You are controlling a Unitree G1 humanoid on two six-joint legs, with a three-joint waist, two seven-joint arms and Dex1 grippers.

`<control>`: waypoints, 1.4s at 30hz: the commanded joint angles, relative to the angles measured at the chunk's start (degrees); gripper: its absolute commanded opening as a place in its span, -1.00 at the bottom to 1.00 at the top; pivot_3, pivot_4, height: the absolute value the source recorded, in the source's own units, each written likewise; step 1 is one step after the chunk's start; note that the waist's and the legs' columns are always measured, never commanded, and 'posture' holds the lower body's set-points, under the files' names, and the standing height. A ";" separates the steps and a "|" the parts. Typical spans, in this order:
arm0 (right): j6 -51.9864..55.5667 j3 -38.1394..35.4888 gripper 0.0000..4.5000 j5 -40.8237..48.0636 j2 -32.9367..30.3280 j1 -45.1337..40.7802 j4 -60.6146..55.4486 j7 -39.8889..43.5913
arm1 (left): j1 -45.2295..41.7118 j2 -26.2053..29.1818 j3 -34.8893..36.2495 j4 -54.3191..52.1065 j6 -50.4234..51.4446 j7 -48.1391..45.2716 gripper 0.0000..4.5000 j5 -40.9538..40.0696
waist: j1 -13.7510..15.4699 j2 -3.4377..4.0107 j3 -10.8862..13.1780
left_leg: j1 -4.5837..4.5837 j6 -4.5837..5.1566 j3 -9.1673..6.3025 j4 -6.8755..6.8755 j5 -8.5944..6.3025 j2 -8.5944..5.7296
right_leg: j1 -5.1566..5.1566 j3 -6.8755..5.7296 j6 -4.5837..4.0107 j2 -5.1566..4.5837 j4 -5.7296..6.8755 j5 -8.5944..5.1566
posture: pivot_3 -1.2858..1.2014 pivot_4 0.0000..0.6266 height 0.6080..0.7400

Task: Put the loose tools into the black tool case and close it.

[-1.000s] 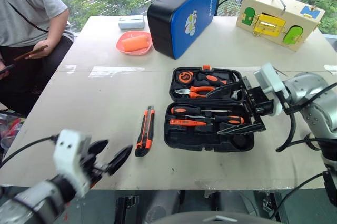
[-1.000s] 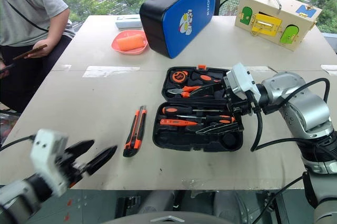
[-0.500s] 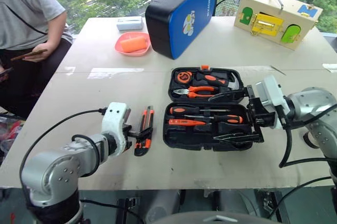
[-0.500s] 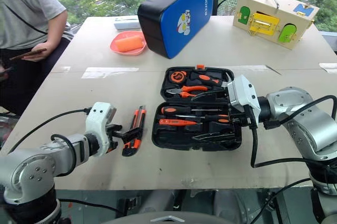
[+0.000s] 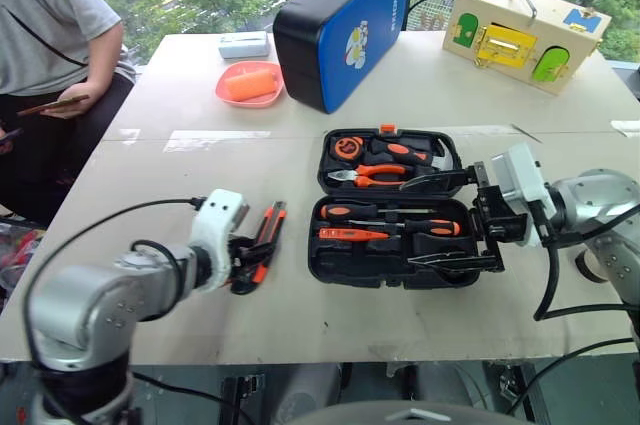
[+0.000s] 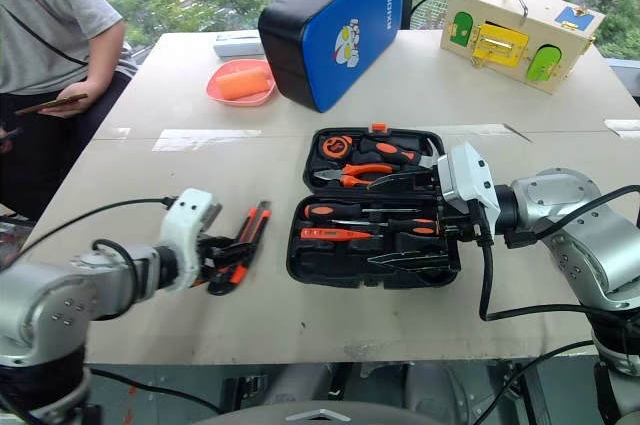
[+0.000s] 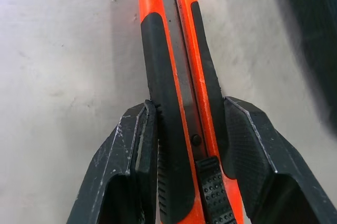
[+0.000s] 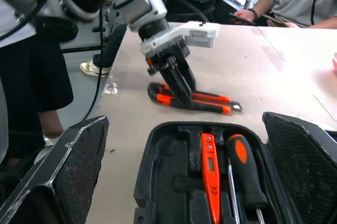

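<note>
Person (image 5: 50,35) sits off the desk's left edge, holding a phone. L gripper (image 5: 243,263) is down near the front-left of the desk (image 5: 170,185), its fingers (image 7: 134,155) on either side of the knife (image 5: 258,254); in the wrist view both pads sit against the knife's sides, so it's grasping the knife, which still lies flat on the desk, just left of the case (image 5: 395,210). Case lies open at mid-desk toward the front edge, lid half w/ orange latch on the far side. Near half holds a slim orange screwdriver (image 5: 352,234) and black-and-orange screwdrivers (image 5: 385,212); far half holds pliers, hammer and tape measure. R gripper (image 5: 460,225) is at the case's right side, fingers spread wide, one over each half, nothing between them. Toward the far edge: white box (image 5: 248,43) and pink dish (image 5: 252,83) at left, blue case (image 5: 335,25) standing up in the middle, wooden lock box (image 5: 525,35) at the far-right corner.
</note>
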 commanded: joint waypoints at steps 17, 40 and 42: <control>-0.50 -12.17 1.00 -0.42 -9.06 22.94 -10.91 -2.53 | -35.26 5.58 -46.54 26.07 -57.90 -69.73 -0.31 28.28 | -0.15 -0.27 0.43 | -0.17 0.03 0.01 0.04 0.01 -0.07 | 0.10 -0.12 0.03 0.02 -0.22 0.00 | 0.03 -0.52 0.93; 1.86 -18.63 1.00 0.38 -8.94 31.88 -17.16 -12.07 | -38.86 -5.51 -54.23 27.45 -47.09 -72.77 -0.31 34.17 | -1.36 -0.50 0.56 | -0.07 0.04 -0.14 0.27 0.02 -0.05 | 0.26 -0.19 0.09 0.26 -0.09 0.01 | 0.03 -0.52 0.93; 1.67 -17.93 1.00 0.05 -8.83 31.34 -16.66 -12.16 | -39.13 -5.55 -54.14 26.92 -44.86 -72.68 -0.31 33.71 | -1.41 -0.50 0.56 | -0.07 0.04 -0.13 0.28 0.02 -0.05 | 0.28 -0.19 0.10 0.27 -0.09 0.01 | 0.03 -0.52 0.93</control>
